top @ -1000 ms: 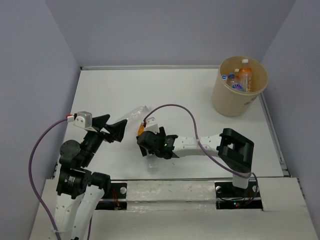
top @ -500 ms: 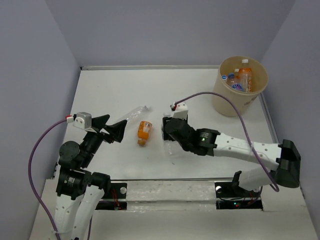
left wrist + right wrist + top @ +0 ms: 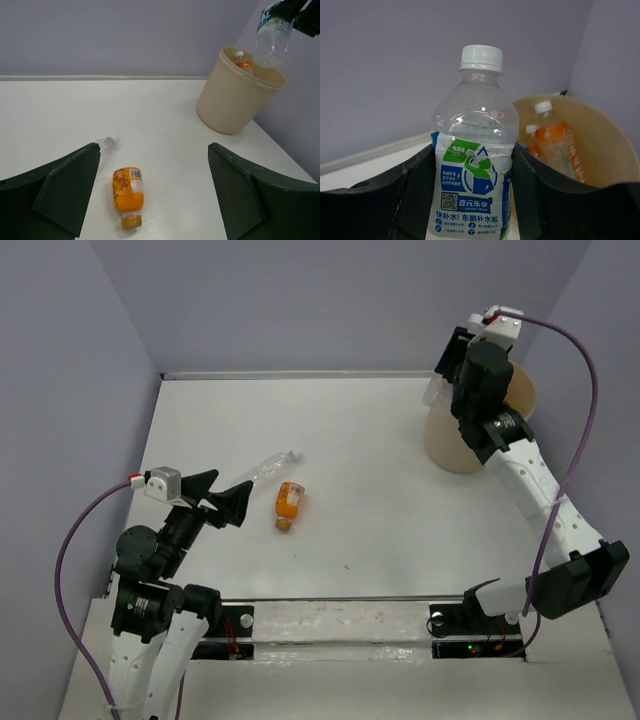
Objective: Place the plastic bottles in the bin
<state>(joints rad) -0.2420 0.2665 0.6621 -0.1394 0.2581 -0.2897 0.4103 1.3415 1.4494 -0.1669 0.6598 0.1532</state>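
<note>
My right fingers (image 3: 545,200) are clamped on both sides of a labelled bottle (image 3: 472,165), clear with blue-and-green print and a white cap. They hold it in the air at the rim of the bin (image 3: 235,100), which stands at two o'clock on the bench (image 3: 380,500). Inside the bin are orange bottles (image 3: 555,142) with white caps. My left fingers (image 3: 65,195) are spread wide with nothing between them, low at the bench's eight o'clock. To the right of them at three o'clock an orange bottle (image 3: 289,502) lies on its side. At its eleven o'clock, near but apart, a plain clear bottle (image 3: 268,466) also lies flat.
</note>
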